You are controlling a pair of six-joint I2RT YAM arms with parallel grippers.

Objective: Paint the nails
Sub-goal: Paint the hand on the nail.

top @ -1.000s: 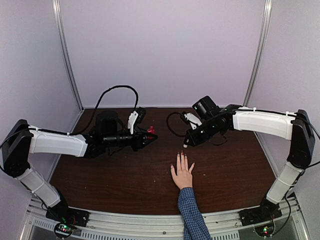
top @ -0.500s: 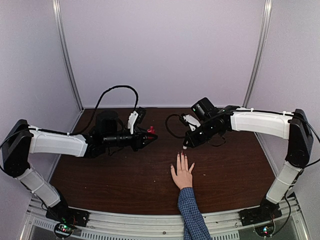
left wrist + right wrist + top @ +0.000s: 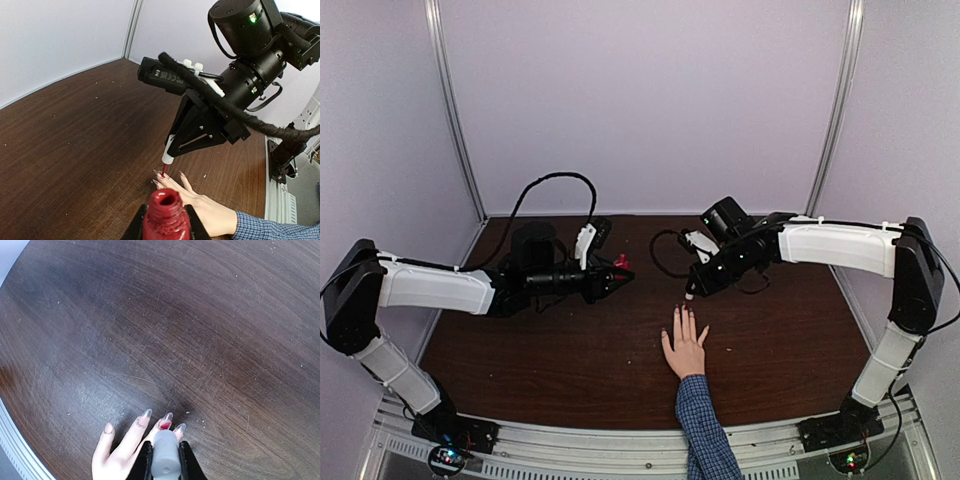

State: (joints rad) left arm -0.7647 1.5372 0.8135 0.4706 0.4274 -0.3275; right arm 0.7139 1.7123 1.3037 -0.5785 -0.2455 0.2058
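Observation:
A light-skinned hand (image 3: 686,348) with a blue checked sleeve lies flat on the brown table, fingers pointing away. Its nails (image 3: 166,421) are long; the middle one carries red polish, the others look clear. My right gripper (image 3: 692,290) is shut on the white cap of the polish brush (image 3: 165,459), and the red brush tip (image 3: 163,171) touches the middle nail. My left gripper (image 3: 620,272) is shut on the open red polish bottle (image 3: 165,220) and holds it left of the hand.
A black cable (image 3: 552,182) loops behind the left arm. Pale walls with metal posts (image 3: 455,120) close in the table on three sides. The aluminium rail (image 3: 620,440) runs along the near edge.
My right gripper has shifted slightly left and down with the brush, toward the fingertips. The left arm and the hand have not moved.

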